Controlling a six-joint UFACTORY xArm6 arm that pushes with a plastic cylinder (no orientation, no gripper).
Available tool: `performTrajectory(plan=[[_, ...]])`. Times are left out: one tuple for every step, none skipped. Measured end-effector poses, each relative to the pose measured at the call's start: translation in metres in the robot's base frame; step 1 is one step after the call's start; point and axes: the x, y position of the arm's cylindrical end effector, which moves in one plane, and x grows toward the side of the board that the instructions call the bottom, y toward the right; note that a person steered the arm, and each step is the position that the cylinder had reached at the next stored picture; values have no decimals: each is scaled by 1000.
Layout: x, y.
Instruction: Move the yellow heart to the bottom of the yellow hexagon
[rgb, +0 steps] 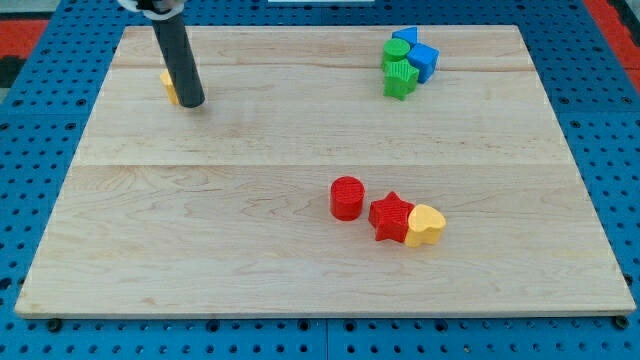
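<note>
Yellow heart lay near the view's bottom right of the tabletop, touching the red star on its left side. Red cylinder stood just left of the star, seemingly touching it or nearly so. The three made a short row slanting down toward the view's right, heart at the outer end, so its right and lower sides stayed free for a push.

Yellow hexagon sat far off at the view's top left, mostly hidden behind the rod; only a sliver of yellow showed, shape not confirmable from here. My tip rested right against it, on its right and slightly lower side. Tip was well apart from the heart, with most of the tabletop between them.

No hand on this rig, just the bare rod, so nothing spread, pressed together or pinching.

Green and blue blocks huddled at the view's top right, shapes too crowded to sort, clear of any likely path.

Judgement: task looked barely begun. Heart needed a long diagonal run up and left, finishing below the hexagon. Pushing it from its right side risked dragging the star along; getting round behind it first seemed wise. Tip so close to the hexagon risked nudging the target itself.
</note>
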Motion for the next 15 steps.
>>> performTrajectory(plan=[[-33,-39],[-55,-61],[-39,-9],[4,114],[50,238],[96,346],[172,386],[219,366],[238,344],[224,309],[180,291],[157,282],[159,332],[221,341],[231,310]])
